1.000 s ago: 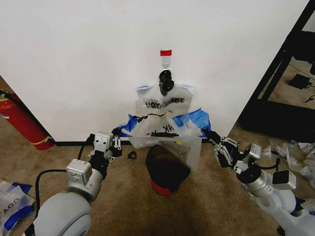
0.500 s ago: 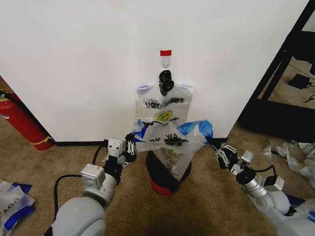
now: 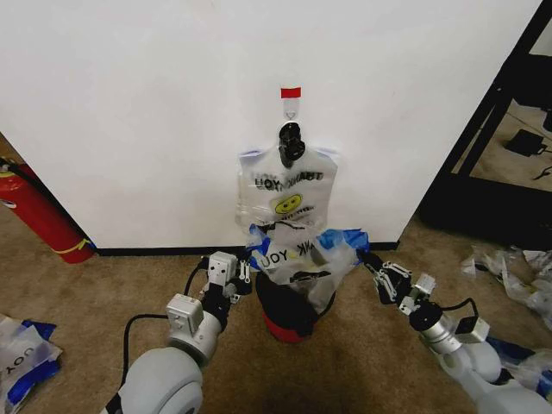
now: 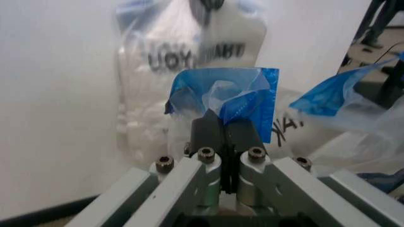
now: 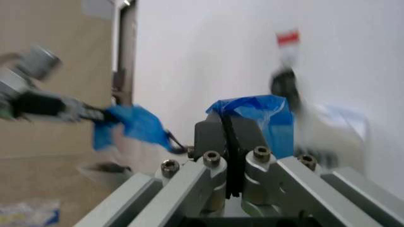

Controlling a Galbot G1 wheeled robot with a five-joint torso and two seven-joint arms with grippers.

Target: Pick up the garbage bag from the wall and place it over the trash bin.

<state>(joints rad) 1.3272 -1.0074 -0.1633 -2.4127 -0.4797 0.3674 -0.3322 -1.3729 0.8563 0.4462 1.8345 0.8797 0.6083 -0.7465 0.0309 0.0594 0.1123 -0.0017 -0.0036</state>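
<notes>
Left gripper (image 3: 244, 269) is clamped on one blue handle of the garbage bag (image 3: 297, 259), a thin clear sack with black lettering and a yellow smiley patch, stretched above the black mesh trash bin (image 3: 291, 312) below the bundle of bags (image 3: 287, 191) on the wall (image 3: 155, 112). Right gripper (image 3: 369, 259) pinches the other blue handle.

left pincer (image 3: 247, 269): high, reaching forward, jaws clamped | right pincer (image 3: 366, 259): high, reaching forward, jaws clamped
</notes>
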